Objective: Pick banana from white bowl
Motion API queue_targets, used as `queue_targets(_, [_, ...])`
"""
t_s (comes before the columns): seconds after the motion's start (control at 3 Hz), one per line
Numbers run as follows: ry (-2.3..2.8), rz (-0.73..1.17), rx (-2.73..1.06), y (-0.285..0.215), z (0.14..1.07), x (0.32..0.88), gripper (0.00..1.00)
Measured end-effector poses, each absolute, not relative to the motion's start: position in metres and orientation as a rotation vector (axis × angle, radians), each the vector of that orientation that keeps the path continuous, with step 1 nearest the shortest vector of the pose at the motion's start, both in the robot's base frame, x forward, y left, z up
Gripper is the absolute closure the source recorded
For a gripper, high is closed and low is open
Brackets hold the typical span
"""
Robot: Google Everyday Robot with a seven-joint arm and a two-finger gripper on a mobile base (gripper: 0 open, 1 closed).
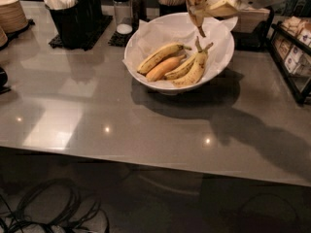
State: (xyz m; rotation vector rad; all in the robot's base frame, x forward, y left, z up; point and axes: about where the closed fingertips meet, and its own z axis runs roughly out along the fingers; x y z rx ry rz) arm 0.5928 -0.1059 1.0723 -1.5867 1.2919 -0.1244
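Observation:
The white bowl [221, 57] with a crumpled paper liner stands at the back middle of the grey table. My gripper [208, 7] is above the bowl's far rim, shut on the freckled yellow banana [195, 8]. The banana hangs clear of the bowl with its dark stem tip pointing down. In the bowl lie a yellow banana [159, 57], a smooth orange-tinted banana [165, 68] and a pair of bananas [192, 68] joined at the stems.
A stack of tan plates [10, 14] is at the far left. A black caddy [73, 16] with white utensils and two shakers [125, 6] stand behind the bowl's left. A wire rack [291, 52] is at the right edge. Cables [43, 212] lie on the floor.

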Motion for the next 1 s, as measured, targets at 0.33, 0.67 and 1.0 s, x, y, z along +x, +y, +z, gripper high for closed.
queue_targets(0.33, [1.188, -0.063, -1.457, -0.104, 1.060, 0.586, 1.00])
queue_targets(0.67, [1.105, -0.062, -1.406, -0.101, 1.086, 0.567, 1.00])
queue_targets(1.0, [1.105, -0.062, -1.406, -0.101, 1.086, 0.567, 1.00])
